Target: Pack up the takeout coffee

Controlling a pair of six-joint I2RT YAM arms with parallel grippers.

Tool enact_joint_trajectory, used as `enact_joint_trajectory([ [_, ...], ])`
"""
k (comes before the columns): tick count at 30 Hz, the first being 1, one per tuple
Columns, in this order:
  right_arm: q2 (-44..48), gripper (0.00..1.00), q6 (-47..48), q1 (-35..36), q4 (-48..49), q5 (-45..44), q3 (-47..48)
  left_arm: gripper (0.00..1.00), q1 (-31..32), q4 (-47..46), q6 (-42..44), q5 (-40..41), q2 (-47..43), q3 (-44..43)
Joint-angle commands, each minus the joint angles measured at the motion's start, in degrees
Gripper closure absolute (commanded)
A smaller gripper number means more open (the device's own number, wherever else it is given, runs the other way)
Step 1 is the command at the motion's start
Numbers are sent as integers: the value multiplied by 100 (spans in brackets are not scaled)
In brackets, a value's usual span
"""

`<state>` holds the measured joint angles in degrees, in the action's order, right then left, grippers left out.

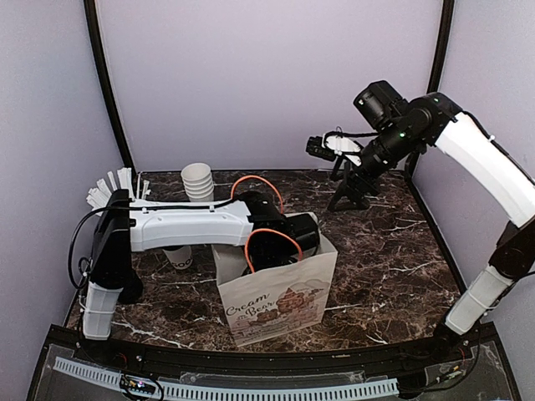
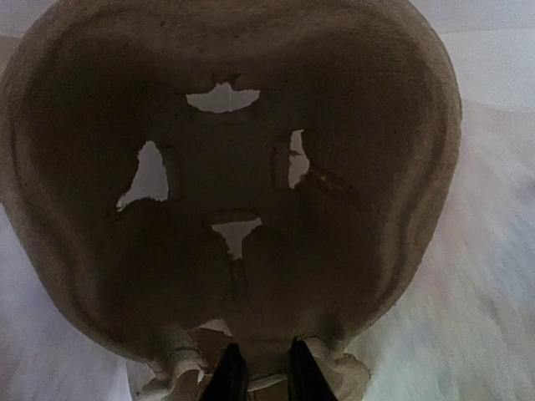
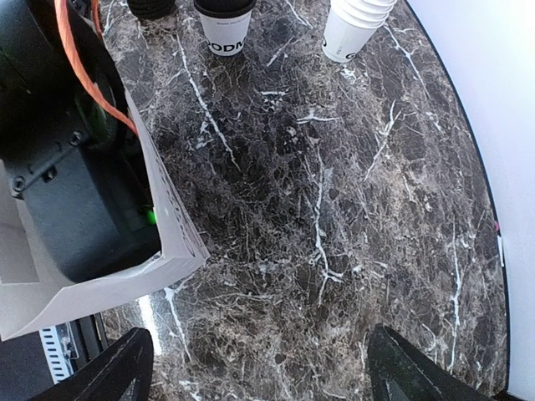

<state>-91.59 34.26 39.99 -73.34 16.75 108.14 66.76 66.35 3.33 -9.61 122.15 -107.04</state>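
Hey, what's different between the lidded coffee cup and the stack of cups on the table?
The coffee cup is a single cup; the stack is several nested together. The coffee cup wears a black lid; the stack's top is open. The coffee cup stands beneath the left arm; the stack sits farther back, near the wall. Both are white paper with black lettering, upright on the table, outside the bag.

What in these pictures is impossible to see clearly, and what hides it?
- Left gripper: inside the paper bag in top view; cut by the bottom edge in left wrist view, grip unclear.
- Takeout coffee: under the left arm in top view; lid cut by the top edge in right wrist view.
- Brown shape: too dim to identify, left wrist view.
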Motion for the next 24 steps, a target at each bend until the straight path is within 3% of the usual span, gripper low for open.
enact_joint_trajectory([
  [1,324,10,14,-148,107,19,146,90,21,174,-129,-110,262,109],
  [6,315,10,13,-181,99,74,123,88,14,158,-191,-154,419,83],
  [11,270,10,2,-192,87,94,172,68,14,197,-218,95,337,85],
  [21,276,10,-7,-254,87,105,132,53,14,-50,-267,343,-638,-14],
  [24,246,10,-6,-263,74,131,125,41,13,-158,-267,320,-897,3],
])
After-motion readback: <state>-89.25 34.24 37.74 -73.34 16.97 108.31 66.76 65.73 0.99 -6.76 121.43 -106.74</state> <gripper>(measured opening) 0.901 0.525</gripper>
